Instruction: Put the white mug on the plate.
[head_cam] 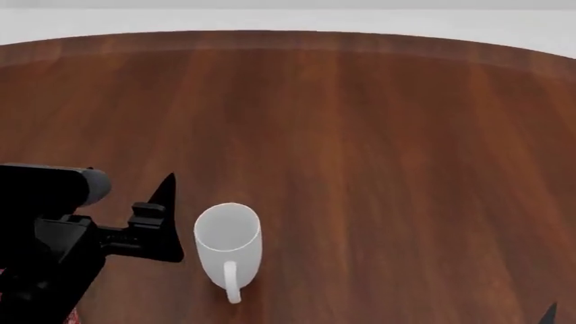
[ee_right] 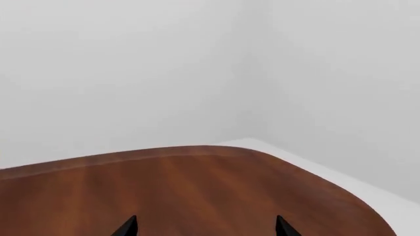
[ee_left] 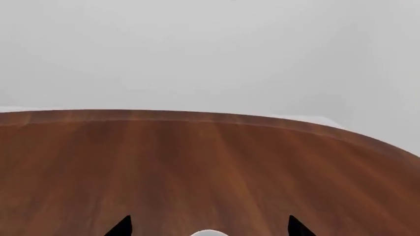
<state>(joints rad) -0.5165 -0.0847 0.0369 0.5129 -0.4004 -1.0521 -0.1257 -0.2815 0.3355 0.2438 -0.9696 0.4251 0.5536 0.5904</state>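
The white mug [head_cam: 228, 246] stands upright on the brown wooden table [head_cam: 387, 135], its handle toward the near edge. My left gripper [head_cam: 174, 217] is open just left of the mug, its black fingers spread at the mug's left side, not closed on it. In the left wrist view the mug's rim [ee_left: 208, 233] shows low between the two fingertips of the left gripper [ee_left: 208, 223]. My right gripper [ee_right: 204, 227] is open and empty over bare wood; only a fingertip [head_cam: 547, 314] shows at the head view's lower right. The plate is out of view.
The table's curved far edge [head_cam: 288, 37] runs across the back, with pale floor and wall beyond. In the right wrist view the rounded table edge [ee_right: 315, 177] lies close ahead. A sliver of red [head_cam: 72, 316] shows under my left arm.
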